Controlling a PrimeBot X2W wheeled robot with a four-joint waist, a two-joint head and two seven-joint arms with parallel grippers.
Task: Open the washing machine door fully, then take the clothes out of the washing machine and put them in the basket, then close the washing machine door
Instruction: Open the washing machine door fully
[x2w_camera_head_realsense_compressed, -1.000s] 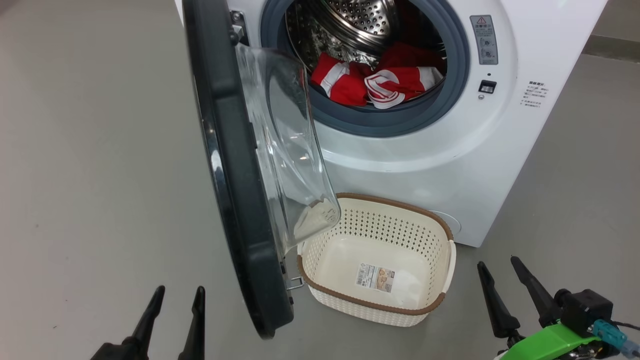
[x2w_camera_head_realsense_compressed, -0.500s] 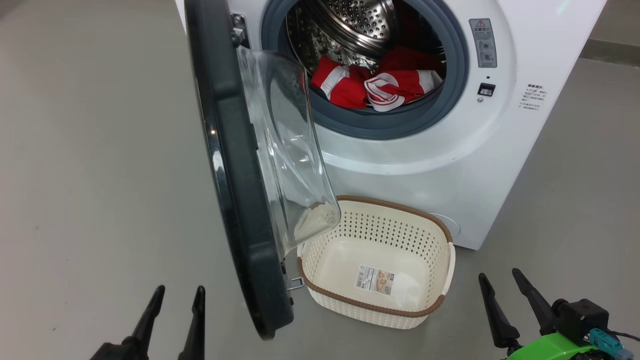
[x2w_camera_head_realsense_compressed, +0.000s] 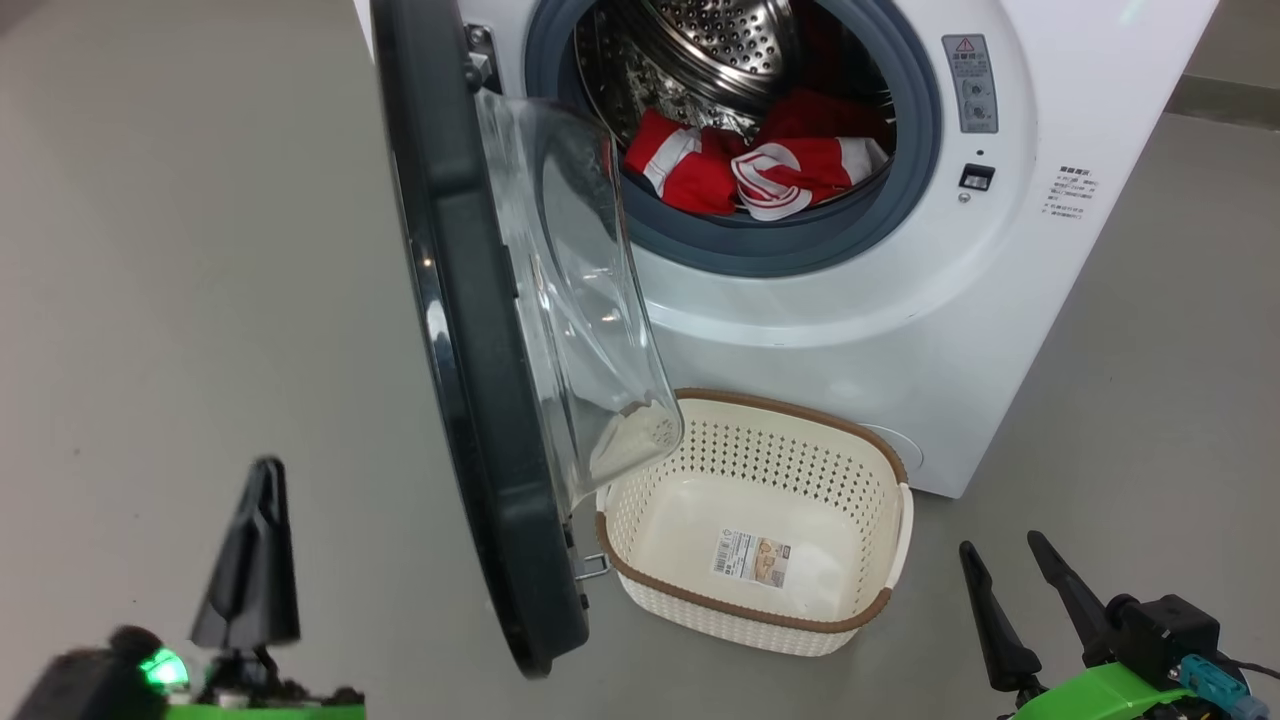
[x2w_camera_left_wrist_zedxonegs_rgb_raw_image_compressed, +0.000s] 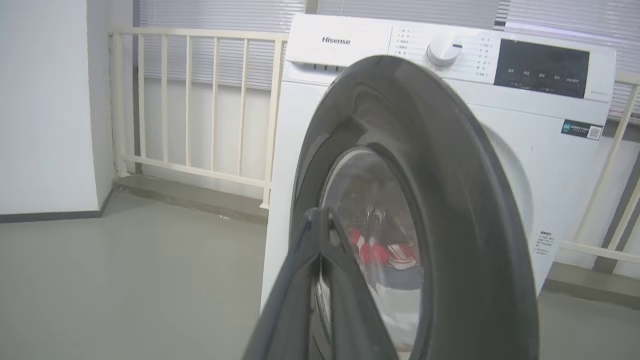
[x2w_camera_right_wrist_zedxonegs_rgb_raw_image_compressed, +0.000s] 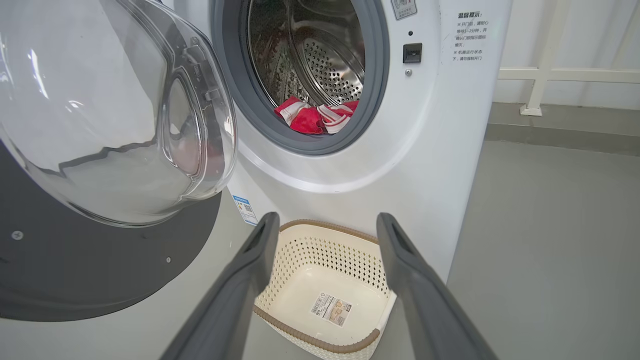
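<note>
Since a second ago your left gripper (x2w_camera_head_realsense_compressed: 266, 470) has snapped shut on nothing and come up from the bottom edge to about 8 o'clock in the head view, fingers pressed into one dark blade. In the left wrist view that blade points at the outer face of the washing machine door (x2w_camera_head_realsense_compressed: 470, 350); the head view shows it well clear of the rim, no contact. Right gripper (x2w_camera_head_realsense_compressed: 1000, 545) is unchanged, fingers spread and empty, at 5 o'clock. The door hasn't moved: it's part open, nearly edge-on to the head camera, running 11 to 7 o'clock, with its glass bulge hanging over the left end of the basket (x2w_camera_head_realsense_compressed: 760, 450). The basket sits at 6 o'clock against the foot of the washing machine (x2w_camera_head_realsense_compressed: 850, 330), nothing in it but a label. The clothes (x2w_camera_head_realsense_compressed: 760, 170) are a red-and-white heap at the drum's front lip, 12 to 1 o'clock, untouched. My read: you're on step one, and the closed blade looks set to work the door. Mind that a push on that outer face would swing it shut, not open.
</note>
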